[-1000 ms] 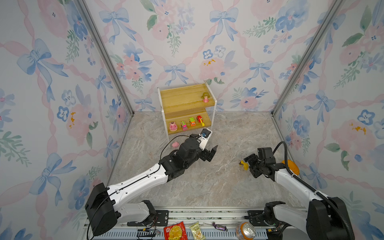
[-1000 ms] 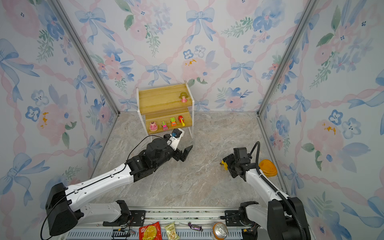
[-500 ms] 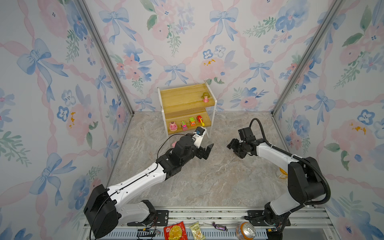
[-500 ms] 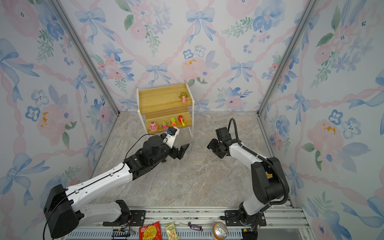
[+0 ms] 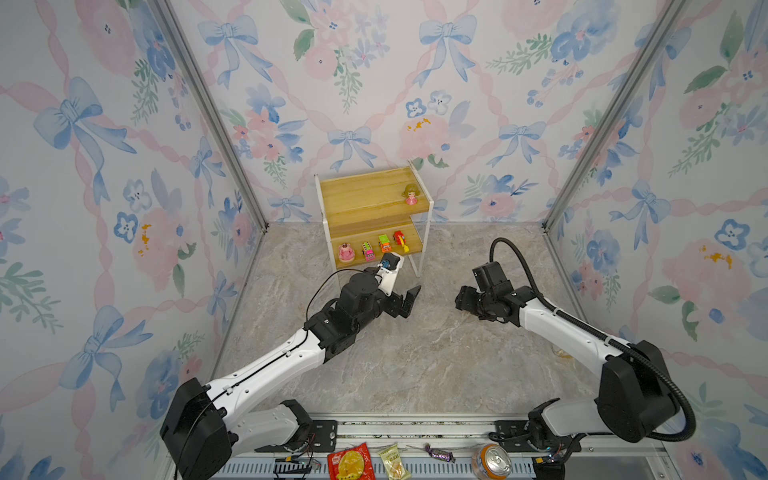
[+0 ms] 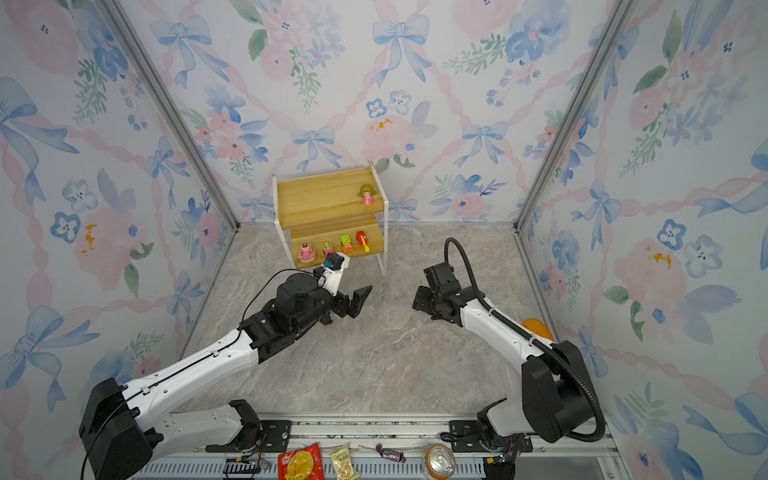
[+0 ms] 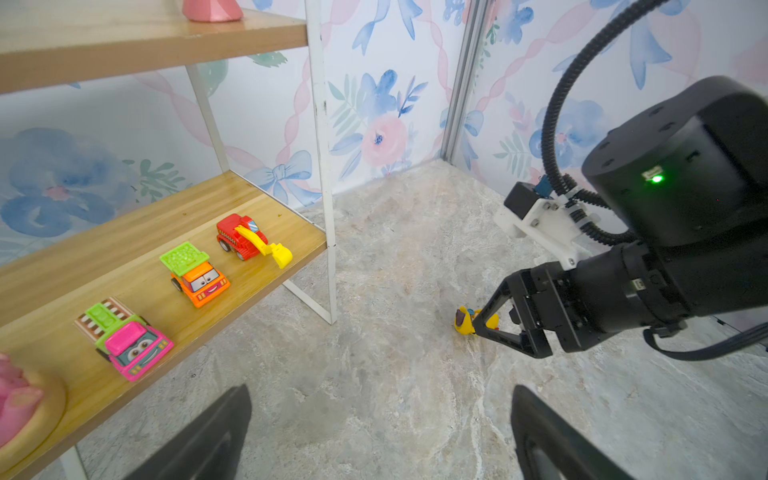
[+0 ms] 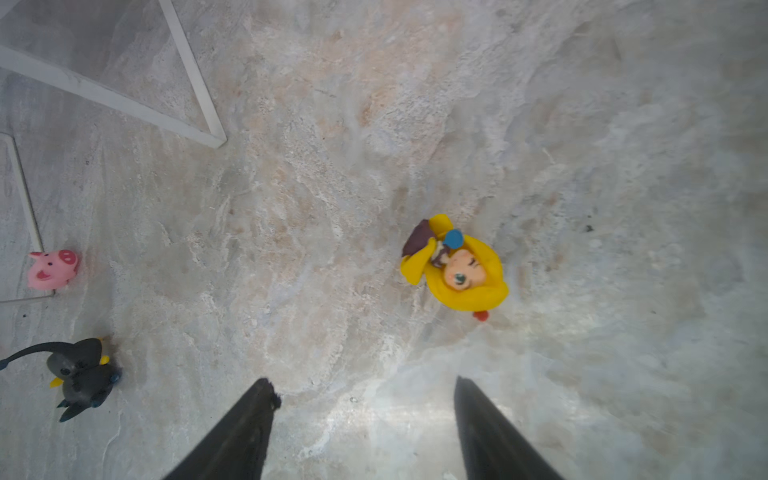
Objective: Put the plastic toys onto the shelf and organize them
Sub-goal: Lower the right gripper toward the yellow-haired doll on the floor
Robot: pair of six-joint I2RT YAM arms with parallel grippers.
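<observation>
Right claw (image 8: 363, 384): stands part open, holds nothing, points down at the tabletop (image 8: 582, 124) a little right of its middle. Just past its fingertips (image 8: 262, 399): yellow-haired figure (image 8: 457, 266), on the tabletop, outside the gap and untouched.

Left claw (image 5: 405, 303): spread wide, empty, hangs above the tabletop just in front of the shelf (image 5: 365, 195).

Shelf: stands at the tabletop's far edge, left of its middle, in both top views. On the upper board, at its right end: doll (image 5: 411, 195) in a pink dress, upright. On the lower board, in a row from left to right: round pink figure (image 5: 345, 252), pink car (image 7: 129, 340), green-and-orange car (image 7: 195, 274), red car (image 7: 245, 239) with a yellow scoop reaching the board's front right corner. All three cars on their wheels, apart from one another.

On the tabletop in the right wrist view: pink pig (image 8: 52, 268), beside a thin white bar of the shelf's frame; black-and-yellow figure (image 8: 81, 376) near it, not touching. Both hidden under the left arm in both top views.
</observation>
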